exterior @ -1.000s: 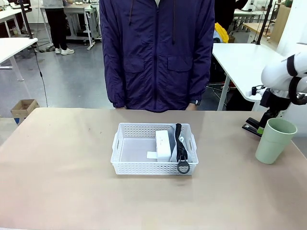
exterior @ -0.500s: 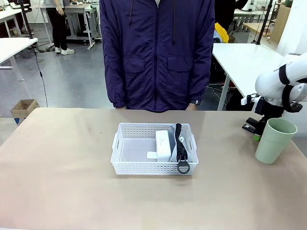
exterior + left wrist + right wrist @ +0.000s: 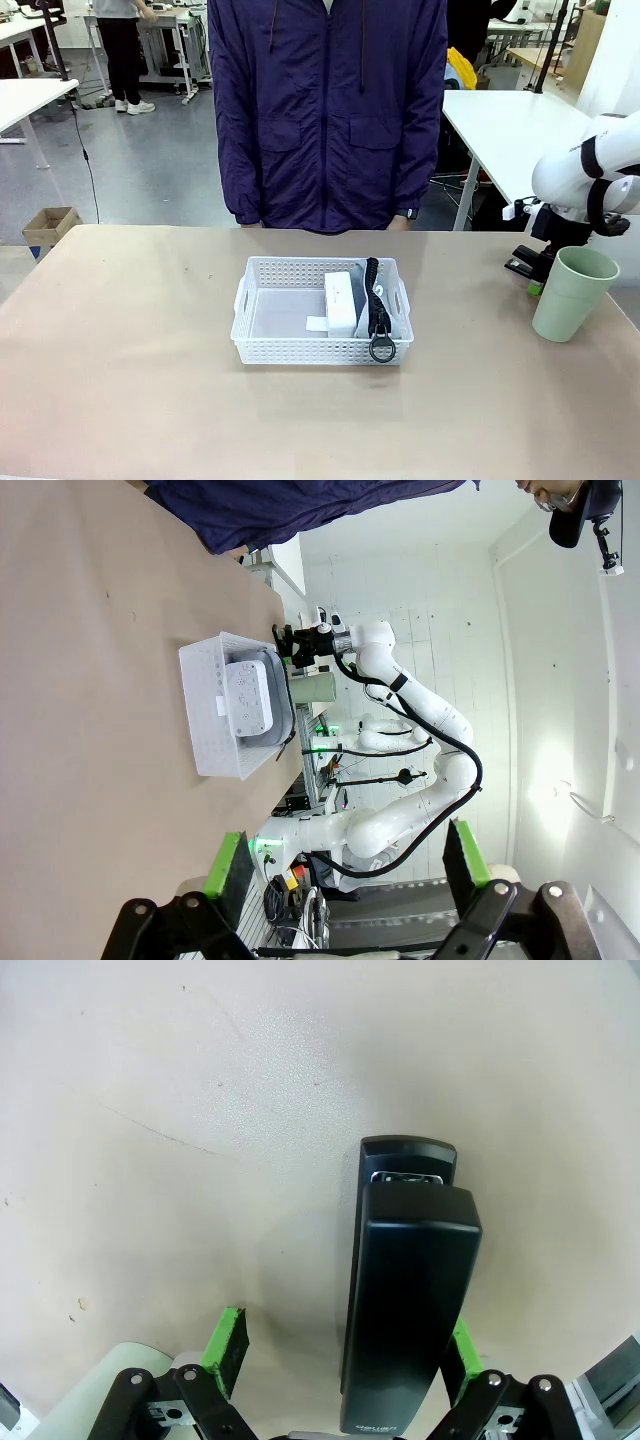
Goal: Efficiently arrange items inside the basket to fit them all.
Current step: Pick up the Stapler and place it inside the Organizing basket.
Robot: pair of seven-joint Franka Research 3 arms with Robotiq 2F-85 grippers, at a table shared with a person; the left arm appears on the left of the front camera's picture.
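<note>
The white basket (image 3: 300, 350) stands mid-table and holds the small white box (image 3: 341, 300) beside the grey pouch, whose black strap (image 3: 376, 300) ends in a ring at the front wall. At the right edge stands the pale green cup (image 3: 573, 293), with the black stapler (image 3: 522, 266) lying just behind it. My right gripper (image 3: 540, 276) hangs low over the stapler, partly behind the cup. In the right wrist view the stapler (image 3: 408, 1310) lies between my right gripper's (image 3: 345, 1345) spread green pads (image 3: 228, 1338), not clamped. My left gripper (image 3: 345, 865) is open and holds nothing, far from the basket (image 3: 205, 730).
A person in a dark blue jacket (image 3: 328, 110) stands at the far table edge, hands down. The cup's lower side sits close beside my right gripper's finger. Bare table lies left of and in front of the basket.
My right arm has sunk lower over the stapler, so the gripper now sits partly behind the cup. The basket and its contents have not moved.
</note>
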